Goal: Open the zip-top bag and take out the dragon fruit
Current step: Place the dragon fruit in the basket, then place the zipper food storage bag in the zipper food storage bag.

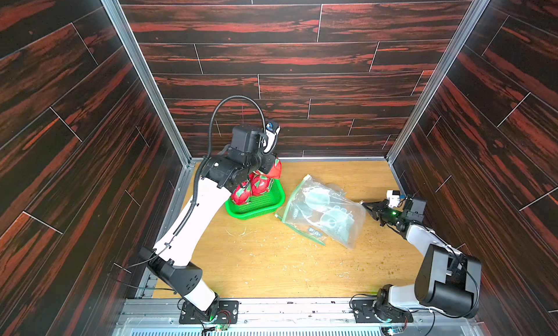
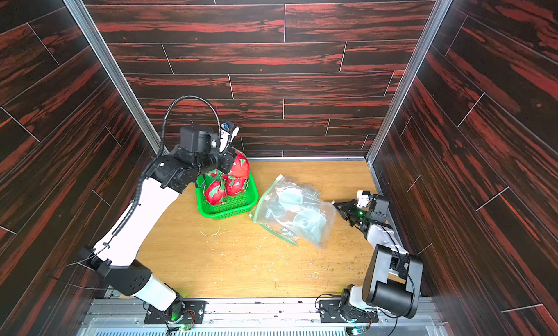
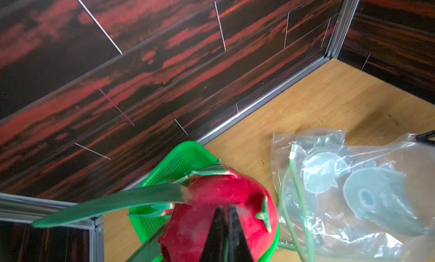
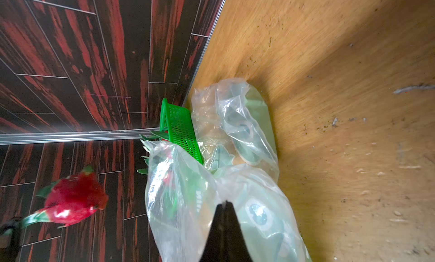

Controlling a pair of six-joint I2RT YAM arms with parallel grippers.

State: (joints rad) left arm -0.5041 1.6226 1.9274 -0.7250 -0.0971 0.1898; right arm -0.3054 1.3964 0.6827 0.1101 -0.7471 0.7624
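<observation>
My left gripper point(image 3: 225, 209) is shut on a thin green scale of a red-pink dragon fruit point(image 1: 274, 168), which hangs high above the green basket point(image 1: 265, 205) at the back left. The right wrist view shows that fruit point(image 4: 73, 199) in the air. Two more dragon fruits point(image 1: 241, 195) point(image 1: 261, 183) lie in the basket. The clear zip-top bag point(image 1: 323, 212) lies crumpled on the table right of the basket, its green zip edge toward it. My right gripper point(image 4: 225, 202) is shut on the bag's film at the far end point(image 1: 363, 204).
The basket point(image 2: 235, 207) stands near the back wall and the left corner post. Small crumbs and pale fibres are scattered over the wooden table point(image 1: 271, 265). Dark wood-patterned walls close in three sides. The arm bases sit at the front edge.
</observation>
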